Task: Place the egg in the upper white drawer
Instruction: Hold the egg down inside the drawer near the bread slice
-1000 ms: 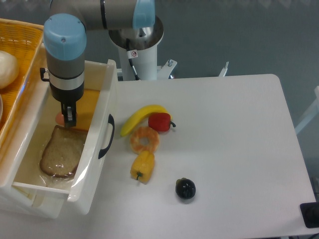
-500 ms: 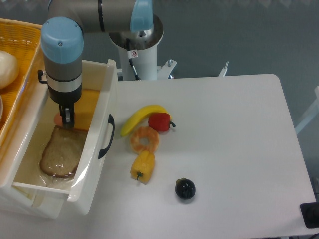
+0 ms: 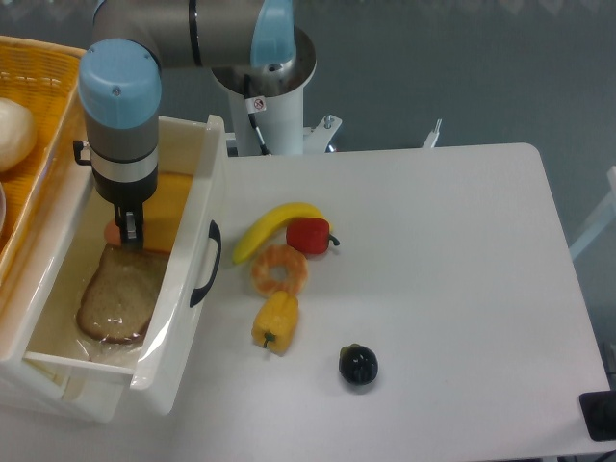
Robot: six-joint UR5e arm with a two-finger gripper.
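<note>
Overhead, my dark two-finger gripper (image 3: 129, 229) hangs inside the long white plastic box-shaped drawer (image 3: 187, 289), pulled out, with a black curved handle (image 3: 206, 264) on its front panel. My fingers point straight down below a grey wrist with a blue cap.

Small smooth brownish-pink egg (image 3: 113, 232): only a sliver shows at the left edge of my fingers, touching them or just behind. It sits within the drawer, near the top edge of a slice of pale, porous bread with a brown crust (image 3: 119, 294). An orange-yellow flat slab (image 3: 166, 210) lies just beside it, toward the back.

Jaws: narrow gap at most. I cannot tell whether they clamp the egg or merely stand beside it.

Left of the drawer, a yellow woven basket (image 3: 38, 77) holds a large white round ball (image 3: 14, 132).

On the smooth white table (image 3: 452, 289): a curved yellow banana (image 3: 269, 227) touching a glossy red pepper (image 3: 309, 235), a glazed orange ring-shaped doughnut (image 3: 280, 270) just below them, a lumpy yellow pepper (image 3: 275, 322) beneath that, and a small dark round fruit (image 3: 358, 365) set apart toward the front.
</note>
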